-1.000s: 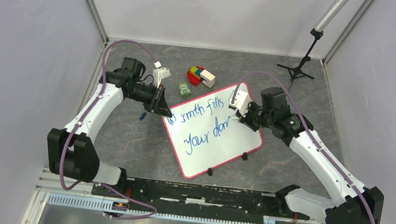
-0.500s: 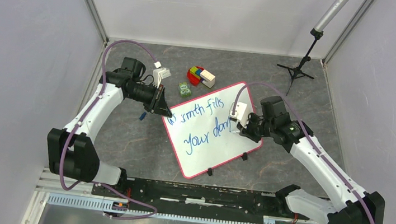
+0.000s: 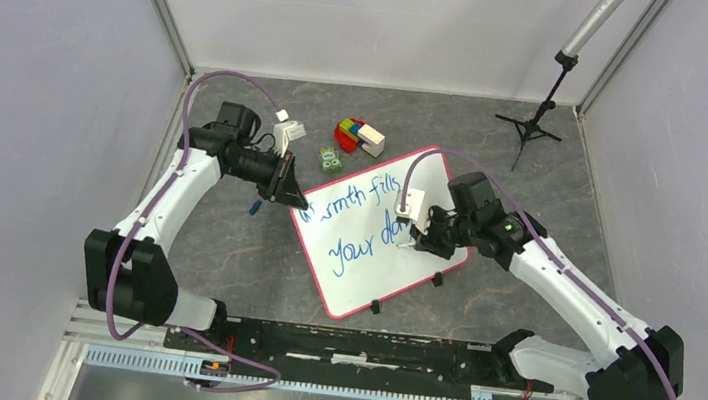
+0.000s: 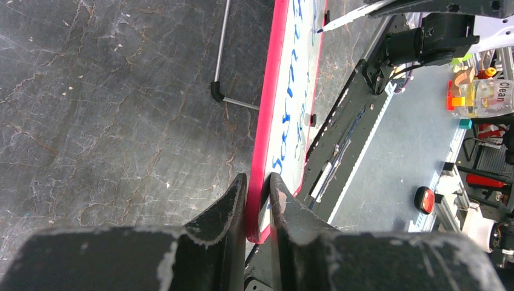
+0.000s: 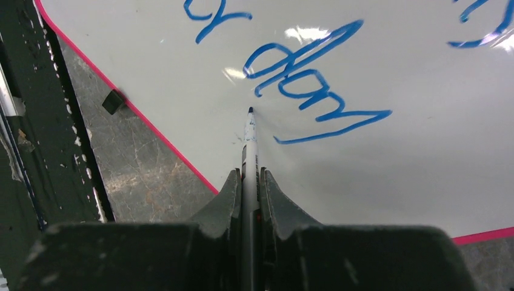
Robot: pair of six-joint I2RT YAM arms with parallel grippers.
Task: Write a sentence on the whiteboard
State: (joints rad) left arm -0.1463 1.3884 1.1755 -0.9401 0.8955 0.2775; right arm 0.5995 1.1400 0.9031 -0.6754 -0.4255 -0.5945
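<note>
The whiteboard [image 3: 363, 261] lies tilted on the dark table, white with a pink-red rim. The blue sentence [image 3: 352, 225] runs in two slanted lines; the right arm hides the end of the lower line. My left gripper [image 3: 292, 196] is shut on the board's left corner; in the left wrist view its jaws clamp the red rim [image 4: 259, 145]. My right gripper [image 3: 424, 233] is shut on a white marker [image 5: 249, 145], its blue tip just below "day" [image 5: 309, 91] over the whiteboard [image 5: 388, 54].
A stack of coloured blocks [image 3: 357, 136] and a small green item [image 3: 330, 161] lie behind the board. A black tripod stand [image 3: 539, 110] is at the back right. Black clips [image 3: 374, 307] sit on the board's near edge. A metal rail [image 3: 353, 346] runs along the front.
My right gripper with the marker has moved left and toward the near edge across the lower line of writing. The left arm and the board have not moved.
</note>
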